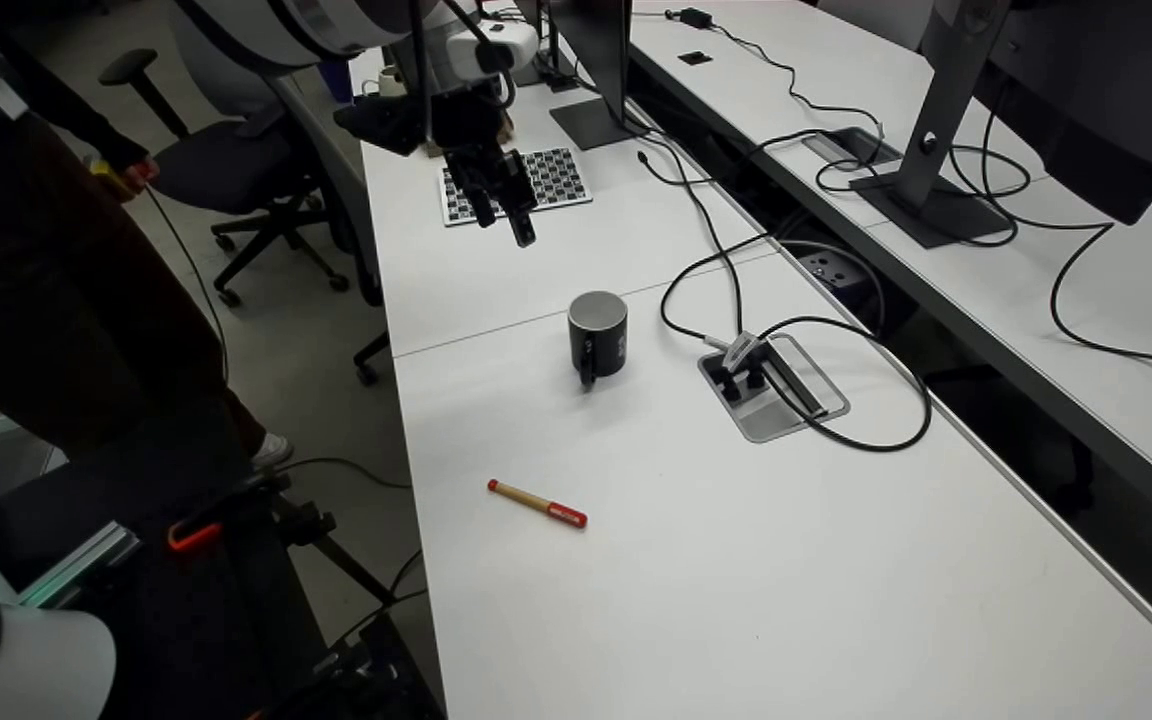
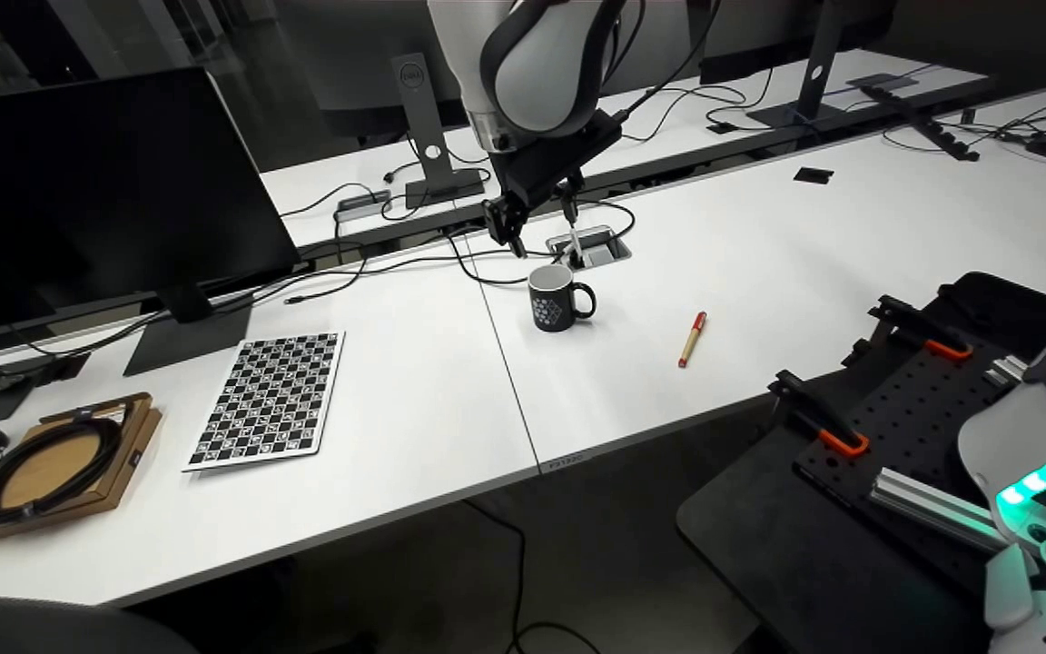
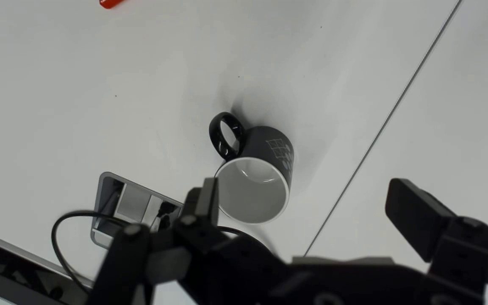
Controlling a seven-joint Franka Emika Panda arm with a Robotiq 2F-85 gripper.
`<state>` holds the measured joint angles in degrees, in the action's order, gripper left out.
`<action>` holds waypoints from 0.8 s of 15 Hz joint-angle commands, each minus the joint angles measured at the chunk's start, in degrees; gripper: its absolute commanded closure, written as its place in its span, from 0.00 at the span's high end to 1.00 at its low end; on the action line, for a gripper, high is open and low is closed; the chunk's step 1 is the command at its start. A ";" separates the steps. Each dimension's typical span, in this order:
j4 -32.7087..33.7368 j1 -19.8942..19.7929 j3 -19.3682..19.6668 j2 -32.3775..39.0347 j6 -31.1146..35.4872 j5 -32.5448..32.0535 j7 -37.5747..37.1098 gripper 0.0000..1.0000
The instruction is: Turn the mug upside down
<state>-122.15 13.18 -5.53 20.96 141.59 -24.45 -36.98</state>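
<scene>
Gripper [image 3: 305,195] sits nearest the wrist camera, two fingers spread wide apart. One mug [image 2: 552,307]: small, black outside, pale inside, one black handle, white geometric print on the side. Stands upright, mouth up, on the white desk [image 1: 796,590], near the seam [image 3: 383,127], handle toward the pen [image 1: 537,504] side. Arm [image 2: 541,86] comes down from the top in both exterior views, gripper tilted, fingertips angled downward, above the desk, near the mug but apart from it. Counts, going out: one recessed socket box [image 1: 776,420] near the mug, one red-and-tan pen, one checkered board [image 2: 271,400] past the seam, one coil of black cable [image 2: 110,445] on cardboard [image 2: 51,468], two orange-handled clamps [image 2: 821,421] on the black platform [image 2: 795,536].
</scene>
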 commanded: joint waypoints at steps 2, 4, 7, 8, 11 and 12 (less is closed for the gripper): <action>0.07 1.70 1.98 1.38 4.72 1.33 1.68 1.00; 1.02 1.63 1.75 3.60 10.20 2.68 2.53 1.00; 2.56 2.44 2.22 7.10 15.99 4.99 3.67 1.00; 3.03 3.03 2.78 8.14 17.16 5.52 3.64 1.00; 5.35 6.47 6.97 11.31 18.12 4.41 2.43 1.00; 6.24 7.36 8.19 12.34 17.76 4.22 2.58 1.00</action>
<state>-119.70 17.09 -1.43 29.39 158.54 -20.98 -35.23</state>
